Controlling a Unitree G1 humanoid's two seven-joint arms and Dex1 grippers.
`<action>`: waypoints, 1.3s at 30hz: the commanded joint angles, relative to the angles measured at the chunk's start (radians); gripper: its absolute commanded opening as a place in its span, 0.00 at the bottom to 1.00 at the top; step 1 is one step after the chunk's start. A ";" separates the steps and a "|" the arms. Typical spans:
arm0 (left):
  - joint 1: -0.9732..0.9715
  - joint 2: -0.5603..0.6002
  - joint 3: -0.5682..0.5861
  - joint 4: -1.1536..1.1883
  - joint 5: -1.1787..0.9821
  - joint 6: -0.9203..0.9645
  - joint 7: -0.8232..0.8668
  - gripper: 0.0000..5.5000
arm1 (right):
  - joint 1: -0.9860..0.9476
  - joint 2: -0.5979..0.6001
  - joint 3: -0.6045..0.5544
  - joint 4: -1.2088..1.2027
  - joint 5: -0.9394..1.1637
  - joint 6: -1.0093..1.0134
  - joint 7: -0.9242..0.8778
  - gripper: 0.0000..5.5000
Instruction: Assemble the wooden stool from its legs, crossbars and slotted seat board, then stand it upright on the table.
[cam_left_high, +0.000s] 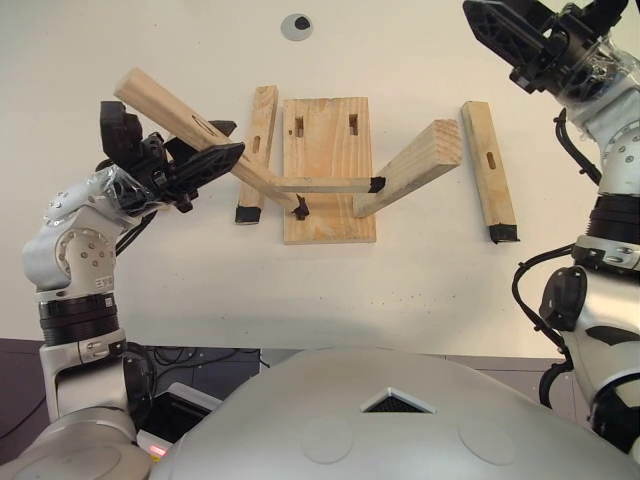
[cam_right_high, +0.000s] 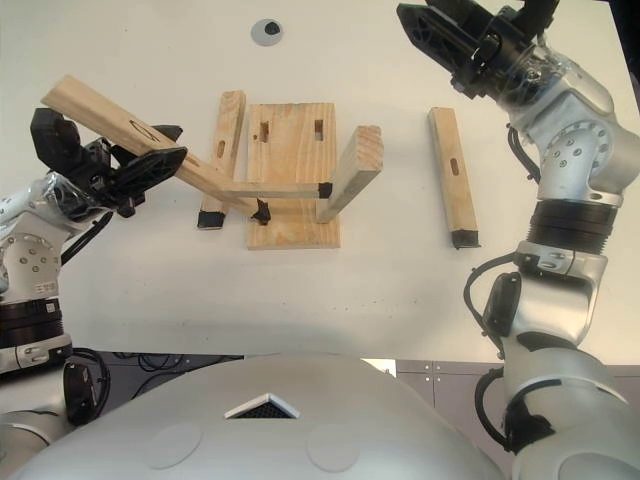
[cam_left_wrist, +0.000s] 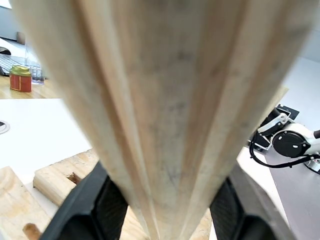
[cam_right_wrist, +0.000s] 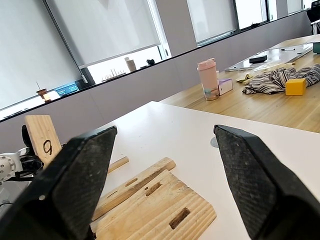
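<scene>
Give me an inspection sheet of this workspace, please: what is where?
Surface: white table.
Job's things: slotted seat board flat; held leg and second leg, joined by a crossbar, tilted over it; left loose leg and right loose leg lying beside it.
Clutter: grey round disc.
Claws: left claw shut on held leg; right claw open, raised.
Cables: black cables below the table's near edge.
Surroundings: wooden desks, pink bottle, striped cloth.

The seat board (cam_left_high: 330, 215) lies flat on the bench (cam_left_high: 420, 280). The left end effector (cam_left_high: 225, 142), left of the board, clamps a tilted leg (cam_left_high: 160, 100) whose foot touches the board. A crossbar (cam_left_high: 320, 184) joins it to a second leg (cam_left_high: 410, 168) over the board's right edge. The right end effector (cam_left_high: 545, 25) hangs spread, far right of the board.
</scene>
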 joint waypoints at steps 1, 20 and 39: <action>0.025 0.043 -0.093 0.014 0.130 -0.086 -0.054 0.37 | 0.006 0.002 0.021 0.006 -0.021 -0.017 -0.001 0.65; -0.081 0.240 -0.288 -0.034 0.286 -0.293 -0.162 0.37 | 0.073 0.000 0.039 0.002 -0.050 -0.071 -0.020 0.65; -0.150 0.251 -0.346 -0.119 0.307 -0.227 -0.111 0.37 | 0.102 -0.001 0.060 0.002 -0.083 -0.091 -0.021 0.65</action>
